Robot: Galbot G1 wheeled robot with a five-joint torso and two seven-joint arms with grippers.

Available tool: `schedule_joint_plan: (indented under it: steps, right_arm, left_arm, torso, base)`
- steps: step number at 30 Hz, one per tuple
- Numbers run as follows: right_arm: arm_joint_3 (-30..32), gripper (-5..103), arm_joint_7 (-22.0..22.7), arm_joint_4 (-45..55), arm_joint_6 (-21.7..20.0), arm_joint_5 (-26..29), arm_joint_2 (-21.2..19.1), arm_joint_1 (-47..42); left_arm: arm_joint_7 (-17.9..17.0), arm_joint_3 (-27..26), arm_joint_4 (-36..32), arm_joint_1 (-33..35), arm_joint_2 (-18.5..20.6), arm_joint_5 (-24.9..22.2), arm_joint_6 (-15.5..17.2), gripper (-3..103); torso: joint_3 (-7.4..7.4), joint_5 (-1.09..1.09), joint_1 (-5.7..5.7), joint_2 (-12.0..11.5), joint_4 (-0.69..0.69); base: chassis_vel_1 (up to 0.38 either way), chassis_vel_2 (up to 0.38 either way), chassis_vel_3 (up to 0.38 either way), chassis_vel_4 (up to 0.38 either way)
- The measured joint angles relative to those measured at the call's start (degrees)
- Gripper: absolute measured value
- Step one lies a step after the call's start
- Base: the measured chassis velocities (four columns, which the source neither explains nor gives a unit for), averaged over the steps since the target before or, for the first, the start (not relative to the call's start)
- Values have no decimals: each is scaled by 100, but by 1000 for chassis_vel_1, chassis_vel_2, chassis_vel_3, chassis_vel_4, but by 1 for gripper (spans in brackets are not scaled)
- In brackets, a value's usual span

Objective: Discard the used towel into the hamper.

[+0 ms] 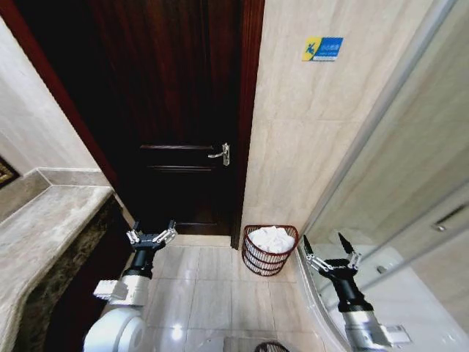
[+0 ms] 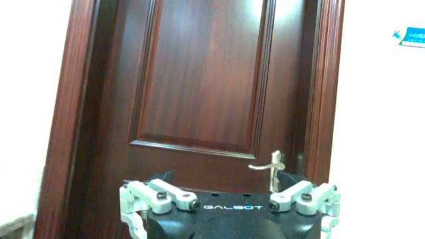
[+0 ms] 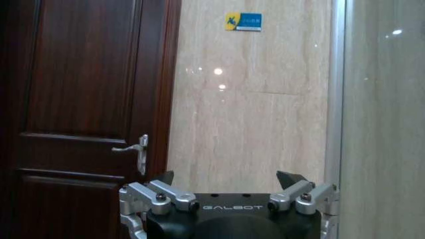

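The hamper, a small round reddish-brown wire basket, stands on the floor by the wall right of the door. A white towel lies crumpled inside it. My left gripper is raised to the hamper's left, in front of the door, open and holding nothing. To the hamper's right my right gripper is also up and open, nothing between its fingers. In the left wrist view the left gripper faces the door; in the right wrist view the right gripper faces the wall beside it.
A dark wooden door with a metal lever handle is shut ahead. A marble counter runs along the left. A glass partition and white tub edge border the right. Tiled floor lies between.
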Motion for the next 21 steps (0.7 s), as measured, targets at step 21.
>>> schedule_joint_plan:
  steps: [21]
  right_arm:
    - [1, 100, 0, 0, 0, 0, 0, 0]
  left_arm:
    - [0, 0, 0, 0, 0, 0, 0, 100]
  torso:
    - [-3, -1, -2, -3, -2]
  base:
    - [187, -189, -196, 189]
